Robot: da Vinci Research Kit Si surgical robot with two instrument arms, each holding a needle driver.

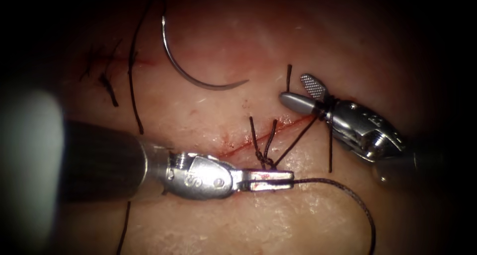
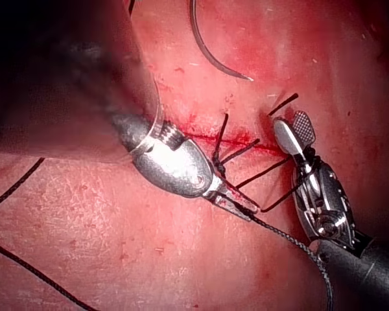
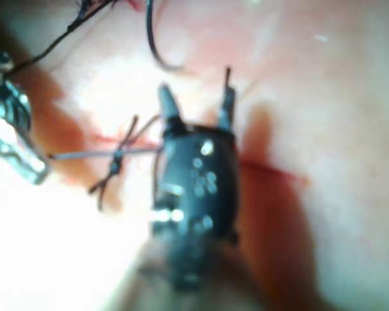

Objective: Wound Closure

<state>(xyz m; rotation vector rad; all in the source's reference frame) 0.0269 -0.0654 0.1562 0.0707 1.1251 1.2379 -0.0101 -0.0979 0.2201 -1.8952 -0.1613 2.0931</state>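
Here the left tool (image 1: 285,179) lies just below the knot (image 1: 266,160), its jaws pressed together on the thread (image 1: 348,190), which runs off from the tips in a long loose curve away from the knot. The knot sits on the cut (image 1: 248,143), with two short thread ends standing up from it.

Up and to the right of the knot, the right tool (image 1: 309,95) has its jaws spread, and thread is wound around the base of those jaws. One strand runs taut from the wrap down to the knot; another hangs straight down from it.

Beyond the knot, up and to its left, the needle (image 1: 191,76) lies free on the tissue (image 1: 208,225), held by neither tool and not in the tissue. Farther left of it is an earlier stitch (image 1: 107,83) with dark tails.

My worry is the wrap on the right tool: with nothing pinched there, any pull could let the loops slide off or snag on the hinge, and the throw would go slack. A hard tug by the left tool could tear the thread through the soft edge at the knot. The loose needle could also catch trailing thread and get dragged.
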